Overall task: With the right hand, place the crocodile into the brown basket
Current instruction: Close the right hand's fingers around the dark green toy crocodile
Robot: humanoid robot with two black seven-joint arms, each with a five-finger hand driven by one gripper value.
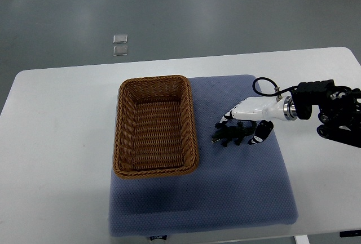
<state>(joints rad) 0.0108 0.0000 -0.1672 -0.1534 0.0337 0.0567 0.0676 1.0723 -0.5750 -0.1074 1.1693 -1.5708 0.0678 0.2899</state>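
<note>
So the crocodile [228, 137] is a small dark toy lying flat on the blue mat [225, 199], just off the brown basket [194, 125] at its 3 o'clock, near it but not touching. The basket looks empty.

The right robot hand [248, 114] comes in from 3 o'clock and sits right over the toy's tail end, overlapping it from about 1 o'clock. Honestly it's not clamped on the thing. The top-down angle shows both fingertips spread wide apart around the toy.

Handling guess: it looks like a light plastic or rubber figure, probably a bit bendy at the tail and legs, and not fragile. It's long and thin, so grabbing across the middle of the body seems the safest bet. Take it by the tail and it would likely swing or slip out. The soft mat under it might make it harder to get underneath.

Hard to make out: the toy is basically a dark blob, so head versus tail is a guess. The left arm isn't anywhere in the shot. The white table [56, 142] is cut off at the bottom edge.
</note>
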